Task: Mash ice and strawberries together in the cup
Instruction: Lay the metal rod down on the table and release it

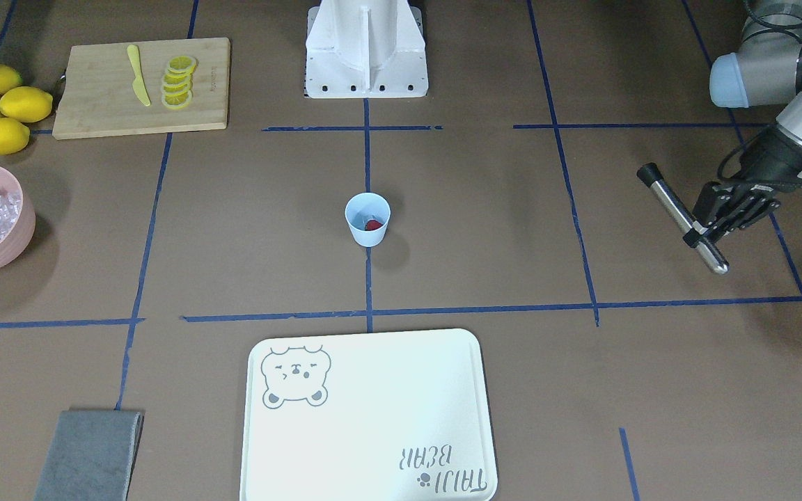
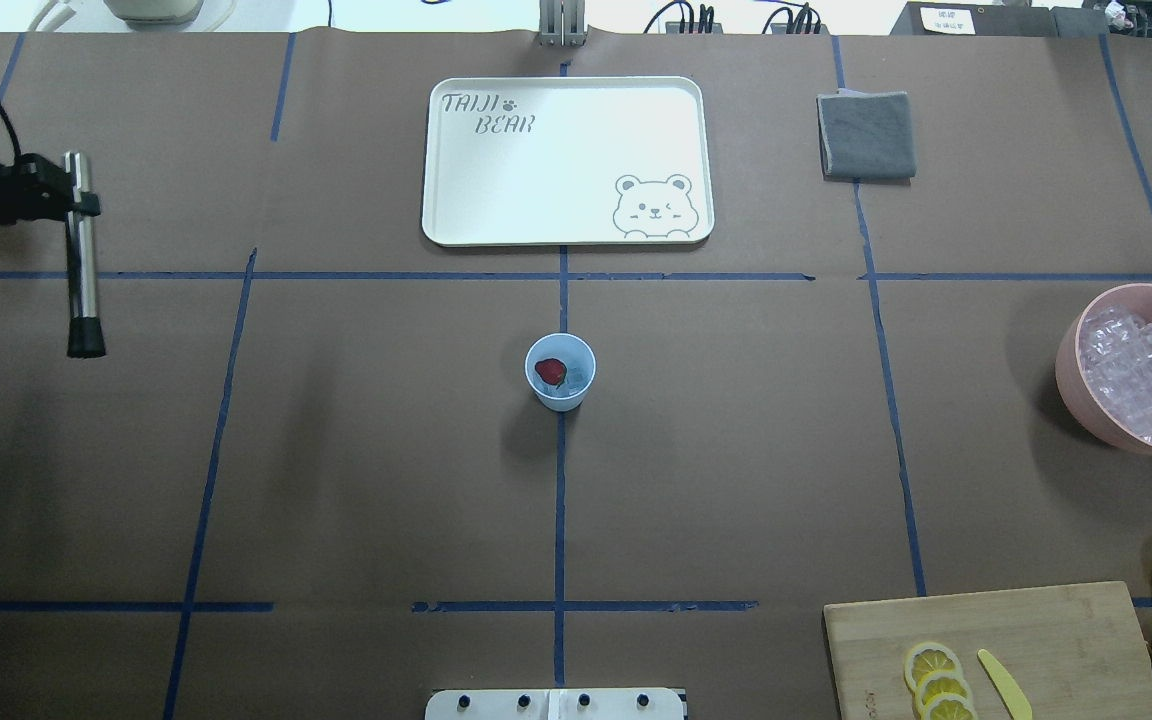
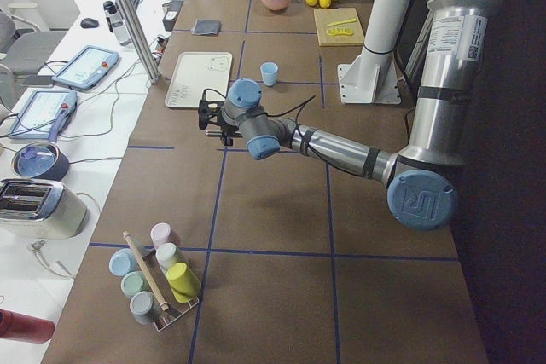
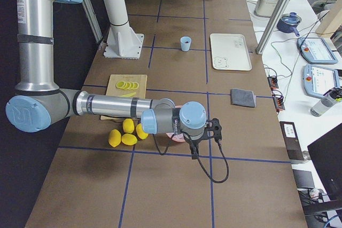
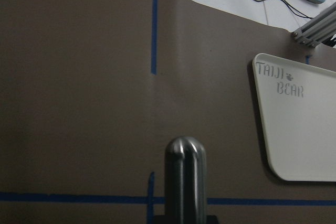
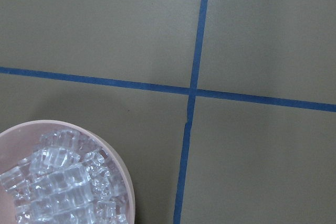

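Overhead exterior view, left to right: near the table's left edge the left gripper (image 2: 76, 205) pinches a steel muddler (image 2: 83, 270). It lies roughly level, long axis far-to-near, black end toward the robot. At the table's centre the cup (image 2: 561, 402) stands upright, mouth up, holding 1 strawberry (image 2: 550, 372) and faint ice (image 2: 576, 381). By the right edge, near a pink bowl (image 2: 1068, 360), the right gripper (image 4: 214, 127) hangs; its fingers are open. Best swing the muddler vertical, black end down, centre it over the rim, and press straight so the cup doesn't tip.
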Robot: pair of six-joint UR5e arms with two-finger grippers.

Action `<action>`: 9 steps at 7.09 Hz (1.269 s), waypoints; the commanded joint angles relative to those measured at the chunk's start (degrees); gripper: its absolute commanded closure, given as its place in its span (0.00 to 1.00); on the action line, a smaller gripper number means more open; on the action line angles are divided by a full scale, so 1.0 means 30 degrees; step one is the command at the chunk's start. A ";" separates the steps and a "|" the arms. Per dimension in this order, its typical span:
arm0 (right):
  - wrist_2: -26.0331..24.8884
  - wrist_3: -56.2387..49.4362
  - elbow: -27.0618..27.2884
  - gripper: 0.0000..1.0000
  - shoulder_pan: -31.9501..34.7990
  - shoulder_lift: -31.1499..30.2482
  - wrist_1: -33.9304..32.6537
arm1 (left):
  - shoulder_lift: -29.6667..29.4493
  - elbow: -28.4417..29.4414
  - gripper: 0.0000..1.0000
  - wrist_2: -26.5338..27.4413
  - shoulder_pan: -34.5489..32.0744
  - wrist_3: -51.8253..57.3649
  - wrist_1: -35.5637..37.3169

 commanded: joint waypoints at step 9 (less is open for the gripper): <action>-0.0335 0.0007 0.0160 0.01 -0.0011 0.0205 0.0128 | 0.2437 0.2685 1.00 0.2101 0.0285 1.0212 0.6206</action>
